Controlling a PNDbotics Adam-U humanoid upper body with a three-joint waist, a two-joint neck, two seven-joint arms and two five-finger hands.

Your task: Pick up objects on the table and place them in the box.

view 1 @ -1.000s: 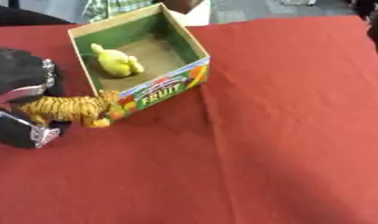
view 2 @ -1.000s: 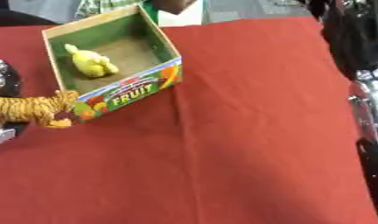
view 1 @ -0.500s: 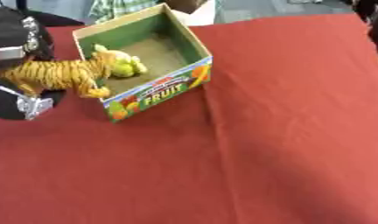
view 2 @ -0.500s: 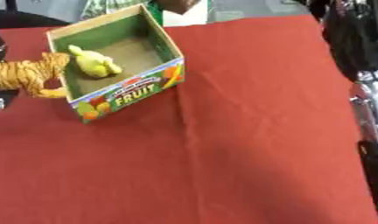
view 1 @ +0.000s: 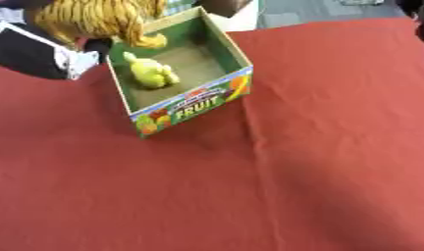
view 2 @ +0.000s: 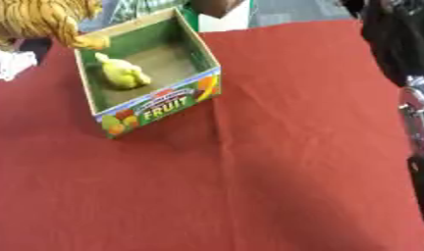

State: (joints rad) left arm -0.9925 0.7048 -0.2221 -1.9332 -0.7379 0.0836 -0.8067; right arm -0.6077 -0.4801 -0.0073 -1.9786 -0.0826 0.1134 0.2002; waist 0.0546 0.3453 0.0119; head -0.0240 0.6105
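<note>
Left eye view shows one red table (view 1: 318, 147), one box (view 1: 190, 105), one tiger (view 1: 99, 17) and one yellow toy (view 1: 148, 73). The table fills nearly the whole picture under a red cloth. The box is a cardboard tray with green inner walls and a brown floor, open at the top, with "FRUIT" printed on its near wall; it stands askew in the upper left part of the cloth. The tiger, orange with dark stripes, hangs in the air at the top left, over the far left corner of the box, one paw dipping over the rim. The left hand (view 1: 35, 46) shows below and behind it as a black and white mass at the left edge; the tiger partly hides its fingers, so I cannot tell how they are set. The yellow toy lies on the box floor, near the left wall.

Half a second ago the tiger hung lower, beside the left wall of the box; now it is higher and nearer the opening. The yellow toy lies where it lay.

In the right eye view the right arm (view 2: 404, 59) stands dark along the right edge, with a silver joint below; its hand shows at the upper right. Nothing lies on the cloth in front of the box.
</note>
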